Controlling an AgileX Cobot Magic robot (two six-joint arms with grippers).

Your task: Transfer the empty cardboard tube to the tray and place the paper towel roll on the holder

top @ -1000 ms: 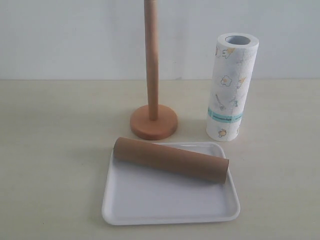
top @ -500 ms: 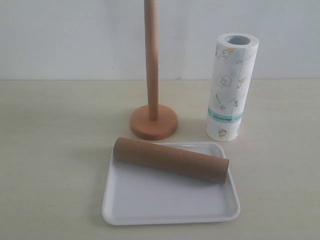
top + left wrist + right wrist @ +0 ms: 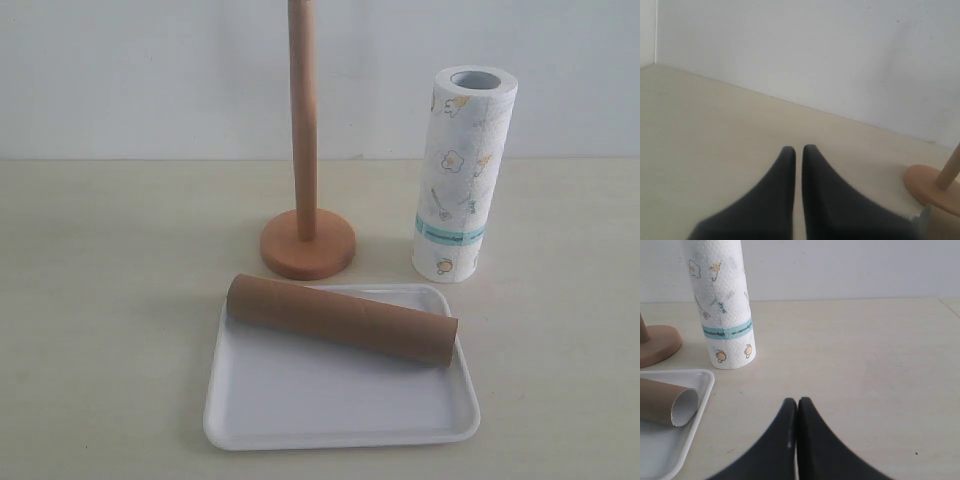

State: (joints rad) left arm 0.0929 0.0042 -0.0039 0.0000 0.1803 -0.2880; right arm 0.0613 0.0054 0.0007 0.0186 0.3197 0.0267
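Beige table (image 3: 100,300): tray (image 3: 300,415) holds cardboard tube (image 3: 340,320); left gripper (image 3: 798,150), right gripper (image 3: 797,401) closed, empty.

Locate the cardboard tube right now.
In the exterior view, centre-low: the cardboard tube lies slantwise on the tray, at its edge nearest the holder and the paper towel roll.

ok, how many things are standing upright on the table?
2. The holder stands behind the tray, centre of the exterior view; the paper towel roll stands to its right. The empty cardboard tube lies on the tray, not upright. Nothing looks hidden.
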